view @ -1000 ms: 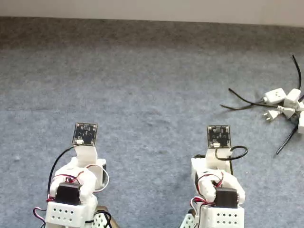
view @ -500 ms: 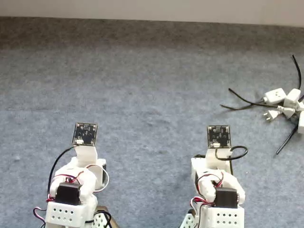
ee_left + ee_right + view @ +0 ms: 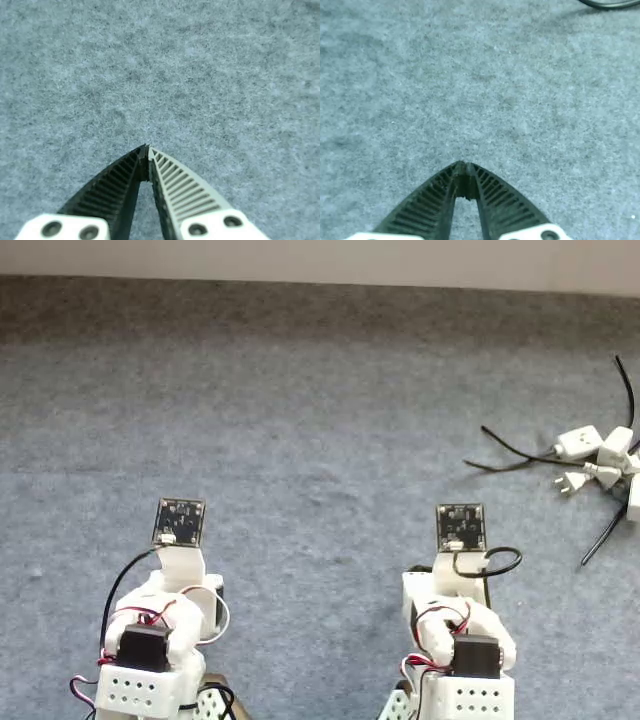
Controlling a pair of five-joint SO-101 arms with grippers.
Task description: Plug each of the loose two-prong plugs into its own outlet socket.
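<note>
both grippers are closed on nothing. left gripper (image 3: pixel 146 150): one black finger and one white, tips meeting, low over bare grey carpet (image 3: pixel 160 65). right gripper (image 3: pixel 462 165): both fingers black, tips touching, also over the carpet, with a bit of black cable (image 3: pixel 610 3) at the frame edge. in the high view the left arm (image 3: pixel 160 635) and right arm (image 3: pixel 462 635) sit side by side at the near edge, each folded back with a wrist camera board (image 3: pixel 179 522) on top. task things: white plugs and sockets (image 3: pixel 598 462) lie in a tangled heap with thin black cords (image 3: pixel 505 448) at the far right edge of the carpet. heap is well apart from both arms, nearer the right arm. cannot tell which white pieces are plugs and which are sockets, or whether any are already joined.
</note>
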